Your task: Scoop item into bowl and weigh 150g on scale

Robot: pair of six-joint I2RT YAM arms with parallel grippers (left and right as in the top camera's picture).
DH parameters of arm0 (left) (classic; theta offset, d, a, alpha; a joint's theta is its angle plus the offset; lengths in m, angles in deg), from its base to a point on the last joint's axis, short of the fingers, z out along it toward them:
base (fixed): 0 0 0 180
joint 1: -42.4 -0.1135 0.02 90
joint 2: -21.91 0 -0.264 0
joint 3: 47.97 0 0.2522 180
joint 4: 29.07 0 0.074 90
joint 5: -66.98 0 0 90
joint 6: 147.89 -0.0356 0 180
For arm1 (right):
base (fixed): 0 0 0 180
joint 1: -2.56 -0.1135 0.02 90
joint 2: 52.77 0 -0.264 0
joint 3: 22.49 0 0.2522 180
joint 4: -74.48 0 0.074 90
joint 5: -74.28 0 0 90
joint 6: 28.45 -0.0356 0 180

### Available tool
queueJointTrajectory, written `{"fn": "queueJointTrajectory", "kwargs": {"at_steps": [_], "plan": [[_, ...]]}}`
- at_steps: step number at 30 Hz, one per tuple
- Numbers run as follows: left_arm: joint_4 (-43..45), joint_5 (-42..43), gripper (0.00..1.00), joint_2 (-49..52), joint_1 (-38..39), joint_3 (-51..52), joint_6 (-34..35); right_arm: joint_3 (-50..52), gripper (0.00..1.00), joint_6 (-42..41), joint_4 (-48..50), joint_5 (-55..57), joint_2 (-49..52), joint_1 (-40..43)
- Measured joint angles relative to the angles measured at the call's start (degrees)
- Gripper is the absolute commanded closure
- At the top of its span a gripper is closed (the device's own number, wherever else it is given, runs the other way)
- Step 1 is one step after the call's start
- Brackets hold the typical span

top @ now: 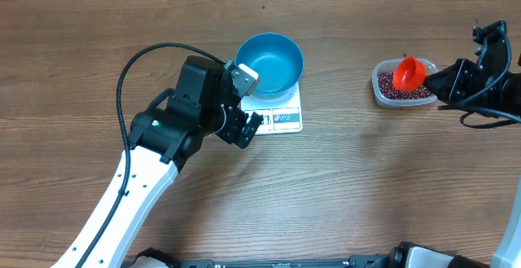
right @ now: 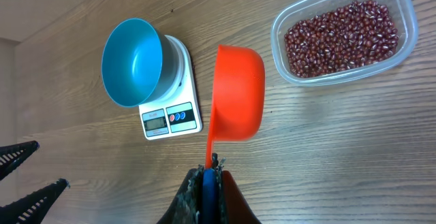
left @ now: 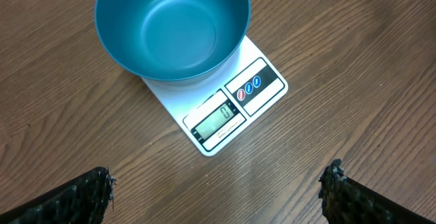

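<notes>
Nearest the lens, the left gripper (left: 218,186) is being held wide open at 8 o'clock of the scale (top: 286,120), where the empty bowl (top: 270,63) is being supported. At 3 o'clock, beans (right: 340,37) are being contained in a clear tub (right: 403,9). The scoop (right: 238,91) is being clamped by its handle in the closed right gripper (right: 208,183).

Overhead: bowl on scale, scoop over tub.
Round bright blue bowl (top: 270,63) sits on flat white digital scale (top: 286,119); left gripper (top: 249,129) just beside the scale. Right gripper (top: 440,81) holds orange-red plastic scoop (top: 409,73) above clear plastic tub (top: 378,82) of dark red-brown beans (top: 415,94).
</notes>
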Motion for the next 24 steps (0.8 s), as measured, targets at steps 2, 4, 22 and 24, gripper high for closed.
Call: {"fn": "queueJointTrajectory", "kwargs": {"at_steps": [2, 4, 22, 24], "plan": [[0.0, 0.0, 0.00, 0.0, 0.0, 0.0, -0.6, 0.0, 0.96, 0.0, 0.0, 0.0, 0.0, 0.0], [-0.1, 0.0, 0.00, 0.0, 0.0, 0.0, -1.0, 0.0, 0.96, 0.0, 0.0, 0.0, 0.0, 0.0], [-0.3, 0.0, 0.00, 0.0, 0.0, 0.0, -1.3, 0.0, 0.96, 0.0, 0.0, 0.0, 0.0, 0.0], [-0.3, 0.0, 0.00, 0.0, 0.0, 0.0, -1.3, 0.0, 0.96, 0.0, 0.0, 0.0, 0.0, 0.0]]}}
